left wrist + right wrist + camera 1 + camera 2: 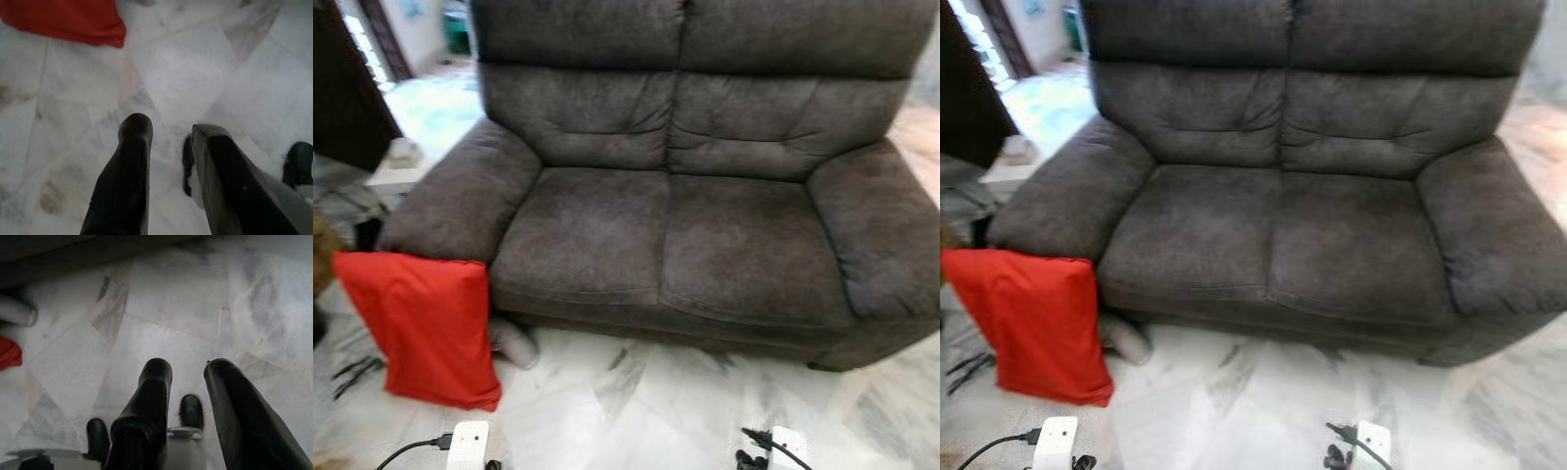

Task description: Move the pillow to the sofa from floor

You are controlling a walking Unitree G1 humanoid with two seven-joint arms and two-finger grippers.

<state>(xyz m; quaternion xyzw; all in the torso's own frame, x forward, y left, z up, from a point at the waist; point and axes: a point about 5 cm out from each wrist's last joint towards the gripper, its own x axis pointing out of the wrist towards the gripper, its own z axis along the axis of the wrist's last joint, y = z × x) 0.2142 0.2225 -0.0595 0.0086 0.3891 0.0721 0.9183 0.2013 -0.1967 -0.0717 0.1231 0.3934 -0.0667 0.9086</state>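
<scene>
A red pillow (426, 323) stands on the marble floor, leaning against the left arm of a dark grey two-seat sofa (705, 235). Its corner shows in the left wrist view as a red pillow (68, 19), well ahead of the fingers. My left gripper (168, 134) hangs low over the floor, open, with nothing between its fingers. My right gripper (188, 372) is also open over bare floor, empty, with the sofa's dark base (73, 259) ahead of it.
A grey roll (514, 343) lies on the floor beside the pillow at the sofa's foot. Black cables (357, 372) lie left of the pillow. My white grippers (468, 446) with black cords show at the bottom edge. A low white table (401, 166) stands far left.
</scene>
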